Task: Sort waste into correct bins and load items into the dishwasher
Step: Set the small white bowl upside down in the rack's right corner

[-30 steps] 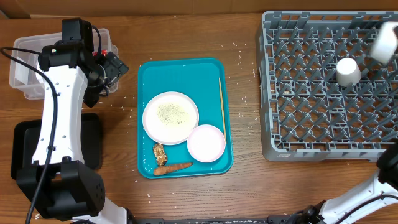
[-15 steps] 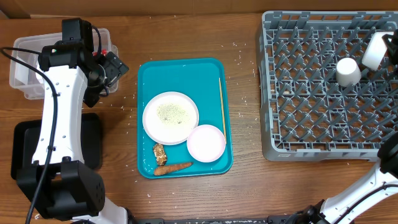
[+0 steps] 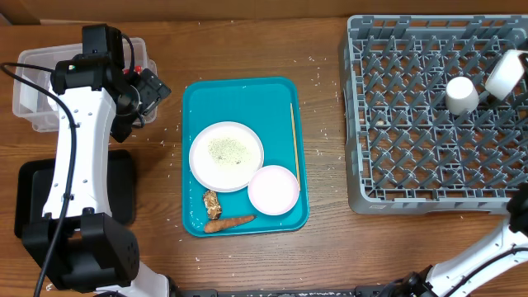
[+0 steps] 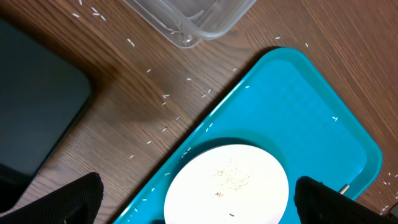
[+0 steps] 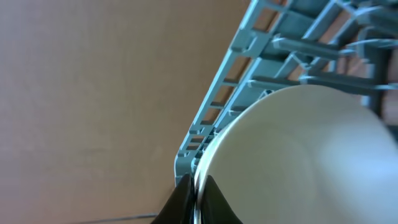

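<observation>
Placing the white bowl (image 5: 298,155) into the dish rack (image 3: 412,124) is judged to be the step in hand.

Right gripper (image 5: 193,193): jaws pinched together on the bowl's thin rim, one finger on either side of the wall. The bowl hangs from the fingers, tilted on edge, with the rack's pegs and outer frame directly beyond it. From overhead it sits over the rack's far right side, and the small white cup (image 3: 461,94) stands on the pegs just beside it.

Recommendation: lower the bowl on edge between two rows of pegs, clear of the cup, and part the jaws only once the rim bears on the grid. A pinch on a thin rim gives little hold against twisting — a slow descent without swing is advised.

Condition of the bowl: plain white, smooth and glossy, round. The inside appears clean, though the close view is blurred.

Left gripper (image 4: 198,198): jaws spread wide with nothing between them, hovering above the table. The round white plate (image 4: 227,183) lies on the teal tray (image 4: 311,106) to the right of the fingertips, and a corner of the clear tub (image 4: 193,18) lies ahead of them.
</observation>
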Available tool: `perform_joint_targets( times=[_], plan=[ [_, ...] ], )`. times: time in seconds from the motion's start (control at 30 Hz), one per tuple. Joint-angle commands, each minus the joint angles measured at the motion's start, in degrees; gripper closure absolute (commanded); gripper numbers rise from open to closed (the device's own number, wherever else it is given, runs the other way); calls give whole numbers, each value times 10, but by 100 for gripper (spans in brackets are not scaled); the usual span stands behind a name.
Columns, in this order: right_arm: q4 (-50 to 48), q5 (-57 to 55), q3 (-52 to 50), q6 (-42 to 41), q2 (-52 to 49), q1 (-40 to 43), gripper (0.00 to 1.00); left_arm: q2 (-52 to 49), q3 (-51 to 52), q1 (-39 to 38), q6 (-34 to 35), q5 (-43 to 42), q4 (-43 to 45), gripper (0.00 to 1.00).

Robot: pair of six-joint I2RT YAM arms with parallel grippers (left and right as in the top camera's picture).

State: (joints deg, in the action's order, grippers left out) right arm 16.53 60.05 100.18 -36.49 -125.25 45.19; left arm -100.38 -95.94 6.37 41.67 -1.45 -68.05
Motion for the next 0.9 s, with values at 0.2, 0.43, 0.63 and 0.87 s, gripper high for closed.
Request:
perform_joint_targets(
  times=[0.2,0.43,0.63,0.87],
  plan=[
    [72,-11,7,22,22,64,88,10,3,-4,4,4,0,0],
    [151,-98,7,65,97,73,72,10,3,-4,3,4,0,0],
    [224,-240,7,69,182,73,40,10,3,-4,4,4,0,0],
    [266,-283,7,69,253,70,36,10,3,-4,3,4,-1,0]
  ],
)
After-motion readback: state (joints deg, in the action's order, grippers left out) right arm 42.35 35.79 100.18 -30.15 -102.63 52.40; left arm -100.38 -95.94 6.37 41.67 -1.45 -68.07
